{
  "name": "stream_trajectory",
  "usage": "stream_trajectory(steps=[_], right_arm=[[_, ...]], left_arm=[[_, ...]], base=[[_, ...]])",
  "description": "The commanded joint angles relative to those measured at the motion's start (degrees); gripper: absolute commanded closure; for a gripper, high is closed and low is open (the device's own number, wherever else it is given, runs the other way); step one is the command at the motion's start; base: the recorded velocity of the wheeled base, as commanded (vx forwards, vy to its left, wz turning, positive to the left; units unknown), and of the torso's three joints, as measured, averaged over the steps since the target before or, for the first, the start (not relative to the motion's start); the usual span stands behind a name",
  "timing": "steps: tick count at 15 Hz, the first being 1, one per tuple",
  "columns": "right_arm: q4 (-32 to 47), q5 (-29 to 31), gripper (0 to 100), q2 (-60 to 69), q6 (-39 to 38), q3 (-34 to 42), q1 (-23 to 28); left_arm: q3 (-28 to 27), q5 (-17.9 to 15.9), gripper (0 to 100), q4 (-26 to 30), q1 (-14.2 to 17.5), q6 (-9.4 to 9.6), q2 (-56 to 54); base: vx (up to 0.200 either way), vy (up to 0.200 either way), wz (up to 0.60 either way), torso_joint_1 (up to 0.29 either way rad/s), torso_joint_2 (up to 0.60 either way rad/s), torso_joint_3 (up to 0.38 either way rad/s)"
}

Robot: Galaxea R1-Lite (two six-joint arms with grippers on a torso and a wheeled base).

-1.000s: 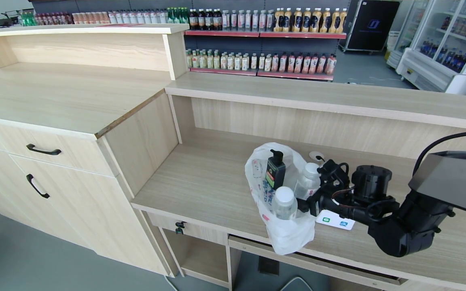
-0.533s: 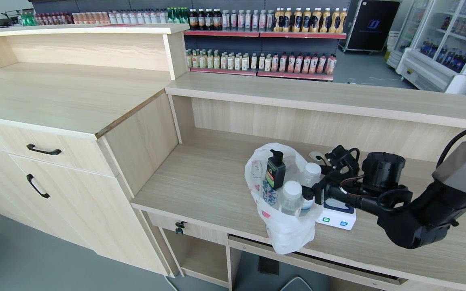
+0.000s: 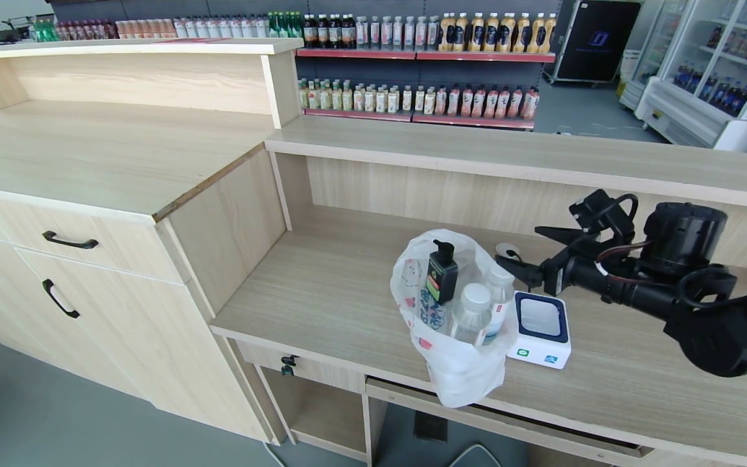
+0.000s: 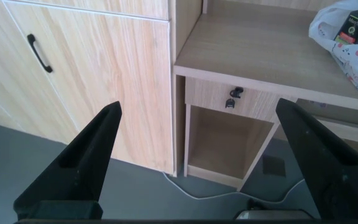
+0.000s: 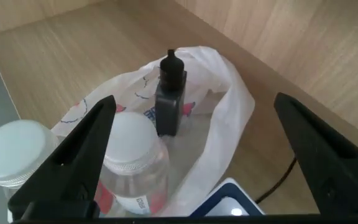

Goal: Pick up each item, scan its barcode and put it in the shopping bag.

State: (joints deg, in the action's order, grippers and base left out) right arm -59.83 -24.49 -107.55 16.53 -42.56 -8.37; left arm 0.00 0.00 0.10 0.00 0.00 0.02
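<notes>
The wooden counter (image 3: 347, 292) carries the white shopping bag (image 3: 458, 373), which stands near its front edge. The right gripper (image 3: 520, 246) hovers above the counter, behind the scanner (image 3: 540, 329) and near the bag; its two fingers are spread wide with nothing between them. The left gripper (image 4: 199, 106) hangs low in front of the counter, near a cabinet door (image 4: 92, 74), also spread apart and holding nothing. The white scanner lies just beside the bag. Inside the bag stand a black pump bottle (image 3: 441, 275) and two clear bottles (image 3: 474, 311) with white caps.
</notes>
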Motion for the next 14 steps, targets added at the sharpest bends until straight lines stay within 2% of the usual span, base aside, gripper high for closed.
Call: stream_trajectory(steps=[1,3,5,9,10,12,14], right_arm=[[5.6,2.6,0,11.0,5.9,1.8,3.5],[9.0,3.7,0,17.4,6.1,1.6,5.9],[11.1,4.5,0,23.5,1.4,1.9,8.5],[19.4,10.5,0,32.3,-5.8,4.7,10.1],[19.2,11.2,0,33.9,-9.1,7.1,10.0],[18.9,11.3,0,37.9,-13.9,13.3,10.0],[19.1,11.6,0,46.7,-14.8,24.8,10.0]], left_arm=[[0.0,0.0,0,0.0,0.0,0.00,0.0],[0.0,0.0,0,0.0,0.0,0.00,0.0],[0.0,0.0,0,0.0,0.0,0.00,0.0],[0.0,0.1,0,0.1,0.0,0.00,0.0],[0.0,0.0,0,0.0,0.0,0.00,0.0],[0.0,0.0,0,0.0,0.0,0.00,0.0],[0.0,0.0,0,0.0,0.0,0.00,0.0]], base=[[0.000,0.000,0.00,0.000,0.00,0.000],[0.000,0.000,-0.30,-0.001,0.00,0.001],[0.000,0.000,-0.60,0.002,0.00,0.000],[0.000,0.000,-0.60,0.002,0.00,0.005],[0.000,0.000,-0.60,0.002,0.00,0.002],[0.000,0.000,0.00,0.000,0.00,0.000],[0.000,0.000,0.00,0.000,0.00,0.000]])
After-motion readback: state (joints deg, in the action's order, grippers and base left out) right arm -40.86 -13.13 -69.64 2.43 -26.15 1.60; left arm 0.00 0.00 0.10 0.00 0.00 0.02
